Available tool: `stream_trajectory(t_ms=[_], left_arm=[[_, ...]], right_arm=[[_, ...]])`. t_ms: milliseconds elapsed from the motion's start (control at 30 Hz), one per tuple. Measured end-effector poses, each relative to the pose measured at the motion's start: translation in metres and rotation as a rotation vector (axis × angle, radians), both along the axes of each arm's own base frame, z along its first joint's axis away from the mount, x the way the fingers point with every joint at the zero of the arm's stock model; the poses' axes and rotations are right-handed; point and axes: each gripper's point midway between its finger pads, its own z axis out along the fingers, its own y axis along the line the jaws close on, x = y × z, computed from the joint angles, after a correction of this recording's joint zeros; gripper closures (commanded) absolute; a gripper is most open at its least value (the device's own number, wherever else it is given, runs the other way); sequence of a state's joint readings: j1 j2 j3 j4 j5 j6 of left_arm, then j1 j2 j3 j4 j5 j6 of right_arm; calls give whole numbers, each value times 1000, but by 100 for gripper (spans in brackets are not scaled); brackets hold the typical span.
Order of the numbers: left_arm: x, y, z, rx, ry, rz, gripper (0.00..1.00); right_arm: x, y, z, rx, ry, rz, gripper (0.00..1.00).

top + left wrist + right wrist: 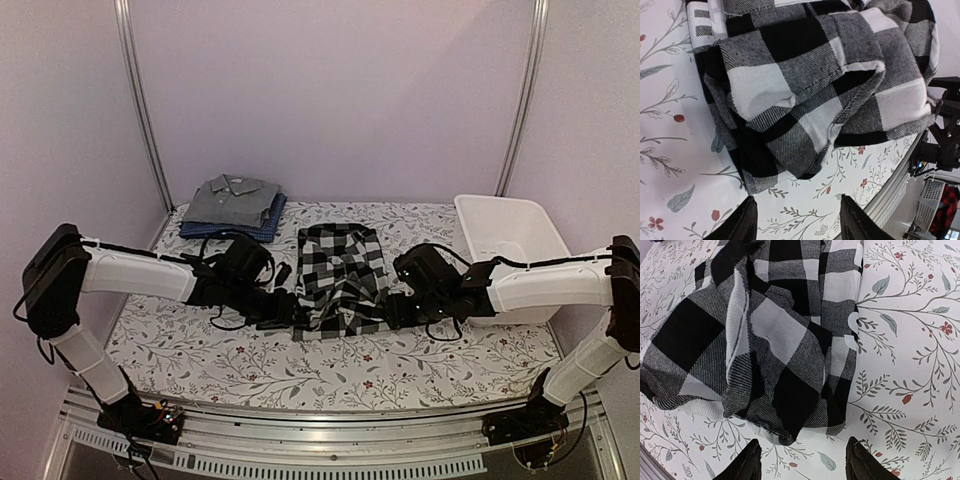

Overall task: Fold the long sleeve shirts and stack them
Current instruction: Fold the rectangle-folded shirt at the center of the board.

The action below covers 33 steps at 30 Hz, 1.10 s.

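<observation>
The checked shirt (340,275) lies mid-table on the floral cloth (200,350) as a partly folded bundle, long axis running away from the arms. Its near end is doubled over in thick layers. Both wrist views show rolled, puffy edges rather than a flat hem, so the fold looks loose and unfinished. The left gripper (288,306) sits low at the bundle's near-left corner and the right gripper (397,305) mirrors it at the near-right, prob. bc a wide cloth needs both corners handled together to keep the fold square. Both are open w/ nothing btwn them. In the left wrist view the fingers (746,222) stand apart over bare cloth just short of the shirt's edge, and the right wrist view shows the same w/ its fingers (752,462). So neither holds the shirt; it rests on its own weight. At the far-left corner the grey shirt (235,198) lies folded on top of the blue shirt (262,228), collar up, i.e. the stack, set well apart from the work area, presumably to keep the middle free for folding. The white basket (510,240) stands at the right, beside the right arm. Likely next step: regrip the bundle and fold it further in place. The risk is the loose near layers opening during the fold.
</observation>
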<state>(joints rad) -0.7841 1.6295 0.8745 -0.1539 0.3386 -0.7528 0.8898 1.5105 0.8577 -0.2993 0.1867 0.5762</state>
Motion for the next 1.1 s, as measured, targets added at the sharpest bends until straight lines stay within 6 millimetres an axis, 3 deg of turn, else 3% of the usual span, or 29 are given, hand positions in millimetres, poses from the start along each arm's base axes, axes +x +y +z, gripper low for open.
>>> stream_trajectory(t_ms=[167, 267, 467, 533, 633, 767, 867, 933, 967, 1100], left_arm=[[6, -9, -12, 19, 17, 6, 53], [13, -18, -18, 26, 25, 10, 62], [28, -29, -15, 30, 7, 26, 91], [34, -32, -11, 31, -8, 34, 99], [51, -36, 0, 27, -42, 53, 100], [83, -35, 17, 10, -83, 96, 100], [123, -29, 27, -14, -111, 151, 92], [146, -23, 29, -20, -124, 181, 74], [157, -20, 28, -25, -122, 201, 59], [180, -9, 23, -20, -121, 226, 35]], right_arm=[[4, 0, 0, 8, -12, -23, 52], [7, 3, -5, 7, -10, -35, 61], [16, 12, -12, -8, 0, -41, 86], [22, 15, -7, -5, -11, -46, 93], [39, 19, 10, 16, -38, -70, 96], [77, 17, 39, 59, -93, -127, 96], [104, 16, 51, 70, -124, -156, 91], [122, 15, 53, 67, -133, -172, 76], [133, 14, 54, 62, -139, -180, 69], [156, 8, 50, 42, -136, -204, 48]])
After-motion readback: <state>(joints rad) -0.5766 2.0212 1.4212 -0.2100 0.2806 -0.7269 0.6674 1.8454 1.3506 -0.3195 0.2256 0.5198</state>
